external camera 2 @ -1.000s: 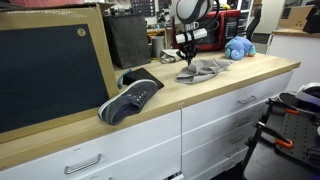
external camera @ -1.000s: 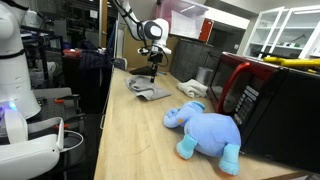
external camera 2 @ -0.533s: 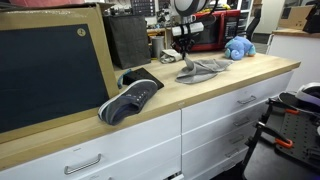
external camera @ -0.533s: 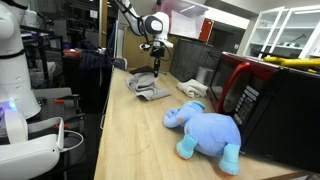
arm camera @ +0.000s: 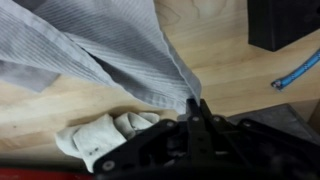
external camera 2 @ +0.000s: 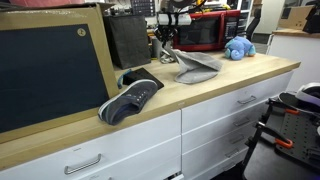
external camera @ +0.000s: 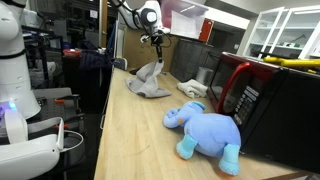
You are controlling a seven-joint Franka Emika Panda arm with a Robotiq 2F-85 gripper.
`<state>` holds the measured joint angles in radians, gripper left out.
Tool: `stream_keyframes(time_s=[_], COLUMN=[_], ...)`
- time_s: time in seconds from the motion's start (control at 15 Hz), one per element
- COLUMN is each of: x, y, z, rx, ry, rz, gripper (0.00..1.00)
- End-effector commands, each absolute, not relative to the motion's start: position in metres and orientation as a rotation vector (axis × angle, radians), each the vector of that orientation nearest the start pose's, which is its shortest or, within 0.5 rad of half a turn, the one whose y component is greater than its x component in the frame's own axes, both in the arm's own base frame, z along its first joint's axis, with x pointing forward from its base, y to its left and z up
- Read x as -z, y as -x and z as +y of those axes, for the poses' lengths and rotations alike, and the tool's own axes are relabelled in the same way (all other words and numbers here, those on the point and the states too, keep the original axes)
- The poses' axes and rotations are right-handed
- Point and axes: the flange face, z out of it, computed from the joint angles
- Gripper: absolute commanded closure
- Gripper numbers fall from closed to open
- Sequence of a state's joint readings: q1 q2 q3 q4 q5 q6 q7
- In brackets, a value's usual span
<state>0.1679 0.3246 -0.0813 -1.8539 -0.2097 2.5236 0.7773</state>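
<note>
Now that the gripper (external camera: 157, 50) has risen, jaws pinched tight on a corner, the grey cloth (external camera: 150, 82) hangs from it at the far end of the counter (external camera: 130, 140), lower folds still resting on the wood; the grip appears secure.

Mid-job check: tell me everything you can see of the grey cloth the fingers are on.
The grey cloth is soft, finely ribbed fabric, crumpled and folded. One end is pinched in the shut gripper and drawn up into a peak. The rest drapes down and lies on the light wooden counter, as both exterior views show.
</note>
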Motion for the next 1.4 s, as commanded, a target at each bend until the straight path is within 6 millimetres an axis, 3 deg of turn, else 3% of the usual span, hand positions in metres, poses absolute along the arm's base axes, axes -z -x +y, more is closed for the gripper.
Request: stream_keyframes(time_s=[0.0,0.27,0.33,0.47,0.73,1.07,1.33], x=[-0.399,-0.406,-0.407,-0.409,-0.411,-0.385,-0.366], y=[-0.657,-0.661,-0.662,-0.662,-0.654,-0.614,-0.588], z=[0.085,0.09,0.086,0.073,0.046,0.038,0.021], rx=[0.841,1.102,1.15,1.226,1.259,0.853,0.472], ry=[2.958,2.867,2.842,2.785,2.732,2.914,3.048], rz=[0.636,0.501,0.5,0.54,0.642,0.694,0.766], gripper=[0.99,0.99,0.73,0.65,0.34,0.01,0.0])
